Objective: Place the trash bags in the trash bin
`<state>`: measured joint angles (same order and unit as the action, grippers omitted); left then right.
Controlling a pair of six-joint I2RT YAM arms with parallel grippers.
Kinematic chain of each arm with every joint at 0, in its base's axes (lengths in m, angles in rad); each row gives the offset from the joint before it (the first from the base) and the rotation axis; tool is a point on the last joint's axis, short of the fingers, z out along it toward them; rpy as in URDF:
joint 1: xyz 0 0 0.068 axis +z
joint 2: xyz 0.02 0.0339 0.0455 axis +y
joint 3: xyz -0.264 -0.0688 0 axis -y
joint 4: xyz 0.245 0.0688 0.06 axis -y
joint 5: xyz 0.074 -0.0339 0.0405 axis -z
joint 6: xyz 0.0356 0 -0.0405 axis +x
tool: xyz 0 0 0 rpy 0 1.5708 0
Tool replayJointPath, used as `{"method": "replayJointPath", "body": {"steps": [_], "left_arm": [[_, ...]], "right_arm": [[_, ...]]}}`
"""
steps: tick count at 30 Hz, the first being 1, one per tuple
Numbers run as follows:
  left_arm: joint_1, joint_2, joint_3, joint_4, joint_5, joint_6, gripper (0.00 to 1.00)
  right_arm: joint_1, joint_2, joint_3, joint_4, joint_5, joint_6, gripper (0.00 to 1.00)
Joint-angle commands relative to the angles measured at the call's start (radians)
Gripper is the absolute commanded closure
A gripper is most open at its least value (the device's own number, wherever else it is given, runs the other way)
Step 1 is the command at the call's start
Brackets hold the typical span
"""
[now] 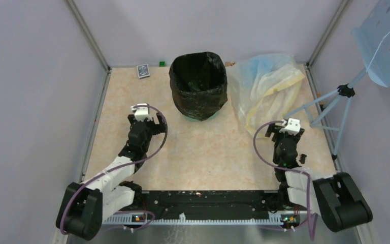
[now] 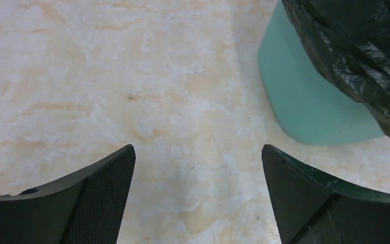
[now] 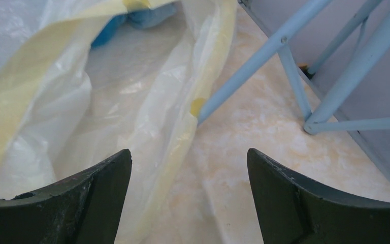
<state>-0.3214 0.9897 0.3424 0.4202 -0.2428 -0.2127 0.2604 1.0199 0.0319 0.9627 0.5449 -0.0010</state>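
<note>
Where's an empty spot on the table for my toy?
The biggest bare patch of table lies in front of the bin, between the left gripper and right gripper. Another lies left of the bin, near the card box. Back right is crowded: plastic heap, blue stand.

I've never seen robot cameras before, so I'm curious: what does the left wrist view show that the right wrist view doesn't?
Left wrist only: the green bin with the black bag draped over it. Right wrist only: a pale plastic heap and blue stand legs. Both: the beige table and an open gripper, the left gripper or the right gripper.
</note>
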Motion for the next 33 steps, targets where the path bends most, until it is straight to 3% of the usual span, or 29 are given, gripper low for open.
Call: {"method": "replayJointPath", "body": {"steps": [1, 6, 10, 12, 16, 20, 24, 25, 27, 28, 31, 33], "left_arm": [[0.001, 0.059, -0.036, 0.204, -0.062, 0.080, 0.01], [0.003, 0.106, -0.053, 0.278, -0.106, 0.140, 0.01], [0.014, 0.154, -0.083, 0.369, -0.141, 0.221, 0.01], [0.035, 0.202, -0.106, 0.426, -0.138, 0.226, 0.01], [0.136, 0.331, -0.148, 0.620, -0.037, 0.220, 0.01], [0.220, 0.388, -0.104, 0.620, 0.113, 0.242, 0.01], [0.280, 0.491, 0.032, 0.478, 0.288, 0.260, 0.14], [0.284, 0.522, 0.021, 0.550, 0.331, 0.278, 0.14], [0.287, 0.601, -0.091, 0.844, 0.344, 0.293, 0.12], [0.287, 0.602, -0.111, 0.876, 0.351, 0.293, 0.10], [0.288, 0.564, -0.045, 0.678, 0.369, 0.291, 0.06], [0.288, 0.581, -0.062, 0.739, 0.336, 0.291, 0.03]], "right_arm": [[-0.038, 0.193, -0.024, 0.397, -0.022, -0.049, 0.17], [-0.058, 0.528, -0.008, 0.717, -0.068, -0.104, 0.16], [-0.103, 0.454, 0.090, 0.418, -0.102, -0.038, 0.16], [-0.123, 0.450, 0.119, 0.345, -0.099, -0.010, 0.16], [-0.123, 0.453, 0.111, 0.371, -0.099, -0.012, 0.14], [-0.124, 0.453, 0.114, 0.363, -0.102, -0.011, 0.13], [-0.124, 0.453, 0.114, 0.362, -0.103, -0.009, 0.13], [-0.125, 0.452, 0.114, 0.362, -0.103, -0.010, 0.13], [-0.124, 0.452, 0.114, 0.361, -0.103, -0.008, 0.13], [-0.124, 0.452, 0.113, 0.362, -0.103, -0.010, 0.13], [-0.125, 0.453, 0.115, 0.361, -0.103, -0.009, 0.12], [-0.124, 0.452, 0.114, 0.361, -0.104, -0.009, 0.12]]}}
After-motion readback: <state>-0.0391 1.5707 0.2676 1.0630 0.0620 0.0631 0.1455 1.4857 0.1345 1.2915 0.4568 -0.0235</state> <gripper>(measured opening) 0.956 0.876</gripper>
